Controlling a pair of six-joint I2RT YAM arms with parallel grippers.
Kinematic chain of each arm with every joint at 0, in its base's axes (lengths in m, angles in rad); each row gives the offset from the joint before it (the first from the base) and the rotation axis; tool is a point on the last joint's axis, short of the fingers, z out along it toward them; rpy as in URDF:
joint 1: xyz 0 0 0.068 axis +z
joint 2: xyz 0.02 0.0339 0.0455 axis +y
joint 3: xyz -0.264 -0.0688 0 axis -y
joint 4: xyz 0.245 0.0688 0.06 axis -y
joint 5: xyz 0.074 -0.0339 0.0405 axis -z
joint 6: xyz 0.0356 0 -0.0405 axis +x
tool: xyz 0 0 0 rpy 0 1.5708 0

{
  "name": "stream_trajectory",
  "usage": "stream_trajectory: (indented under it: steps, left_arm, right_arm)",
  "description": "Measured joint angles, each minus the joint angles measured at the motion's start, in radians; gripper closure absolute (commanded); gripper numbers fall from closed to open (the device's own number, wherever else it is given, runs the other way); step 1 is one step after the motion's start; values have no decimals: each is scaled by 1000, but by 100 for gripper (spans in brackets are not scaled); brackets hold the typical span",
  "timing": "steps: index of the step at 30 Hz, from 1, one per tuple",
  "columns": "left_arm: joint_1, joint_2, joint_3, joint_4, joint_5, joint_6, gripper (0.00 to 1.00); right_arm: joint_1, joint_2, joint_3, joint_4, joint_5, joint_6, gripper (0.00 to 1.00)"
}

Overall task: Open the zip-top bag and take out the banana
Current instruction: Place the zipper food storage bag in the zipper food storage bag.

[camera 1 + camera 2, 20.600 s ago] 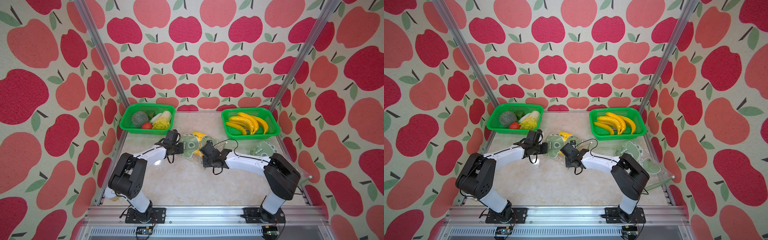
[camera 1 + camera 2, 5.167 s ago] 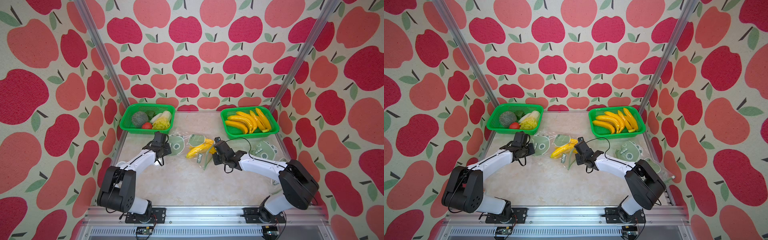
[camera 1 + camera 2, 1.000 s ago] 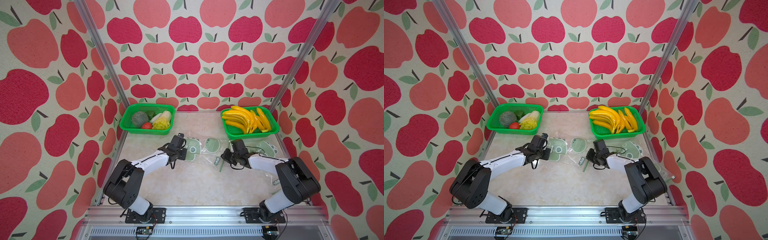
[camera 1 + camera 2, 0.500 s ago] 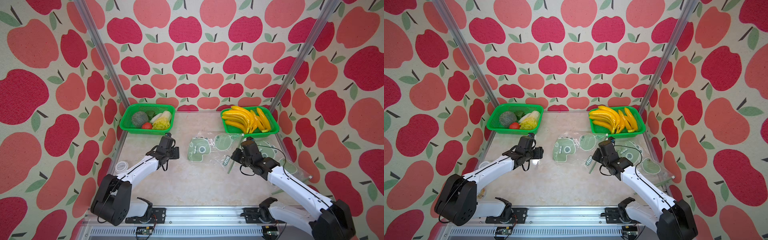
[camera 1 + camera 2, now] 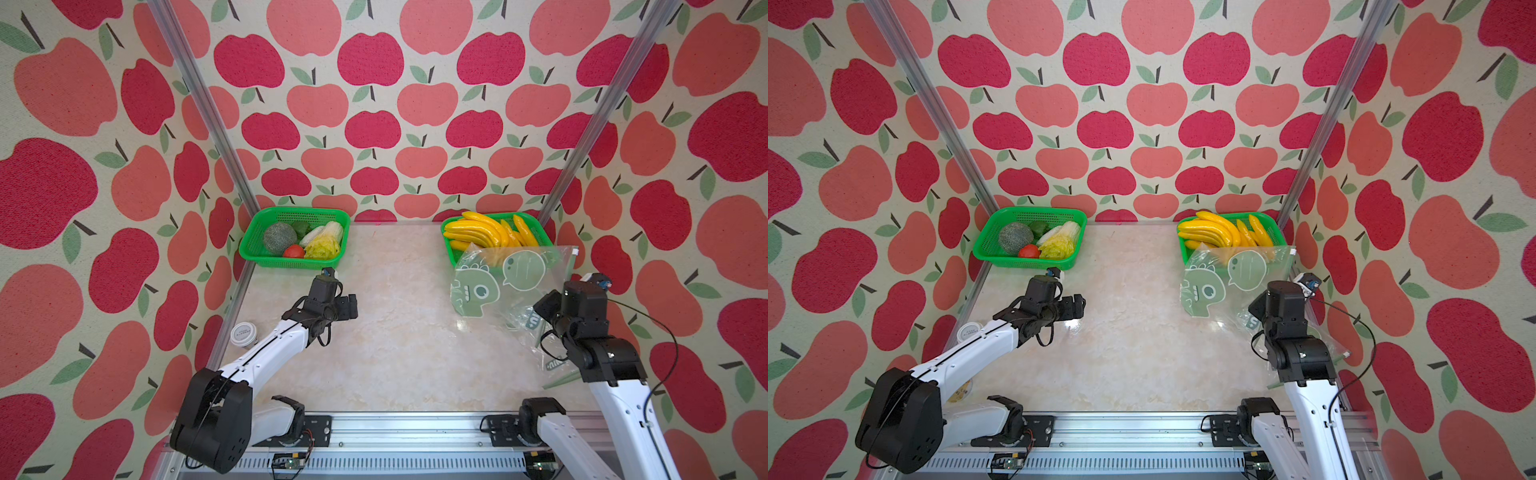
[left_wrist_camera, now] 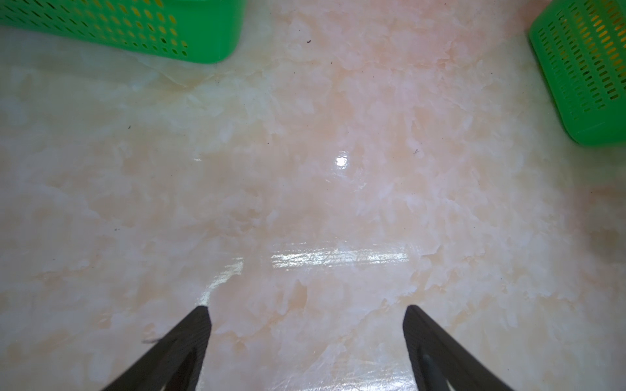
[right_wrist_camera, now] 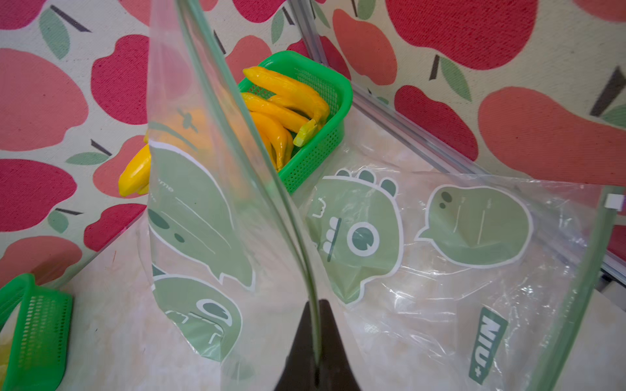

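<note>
Just in front of the banana basket (image 7: 315,152), the right gripper (image 7: 315,306) is pinched tight on one edge of the zip-top bag (image 5: 511,286), holding it up so that its printed sheet hangs partly across the basket's front. Yellow bananas (image 5: 478,230) lie heaped inside that basket. Just beside the basket a second bag (image 7: 474,237) lies flat on the table (image 5: 395,332). Well apart from the basket, the left gripper (image 6: 305,308) has its jaws spread wide, gripping nothing, over bare marble.

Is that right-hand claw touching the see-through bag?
Touching: the right wrist view shows the right gripper shut on the zip-top bag, its edge pinched between the jaws.
</note>
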Motion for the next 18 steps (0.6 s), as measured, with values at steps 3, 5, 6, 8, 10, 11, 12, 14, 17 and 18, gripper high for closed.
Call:
stream_trajectory:
  steps: [3, 5, 6, 8, 10, 11, 12, 14, 17, 18]
  left_arm:
    - [1, 0, -1, 0, 0, 0, 7]
    - [2, 0, -1, 0, 0, 0, 7]
    - [2, 0, -1, 0, 0, 0, 7]
    - [3, 0, -1, 0, 0, 0, 7]
    - [3, 0, -1, 0, 0, 0, 7]
    - [3, 0, -1, 0, 0, 0, 7]
    - [3, 0, -1, 0, 0, 0, 7]
    - [3, 0, -1, 0, 0, 0, 6]
    - [5, 0, -1, 0, 0, 0, 6]
    - [5, 0, -1, 0, 0, 0, 6]
  right_arm:
    - [-129, -1, 1, -30, 10, -25, 100]
    - [-227, -6, -5, -34, 0, -38, 100]
    - [-282, -9, -13, -33, -11, -42, 100]
    - [-386, -17, -40, -33, -37, -46, 100]
    - [-476, -23, -77, -33, -64, -45, 100]
    - [-506, -24, -96, -32, -71, -43, 100]
    - [-537, -26, -119, -32, -83, -38, 100]
    - [-589, -34, -169, -26, -106, -24, 100]
    - [-664, -47, -261, -10, -140, 7, 99]
    - [-689, -48, -293, -2, -153, 17, 99]
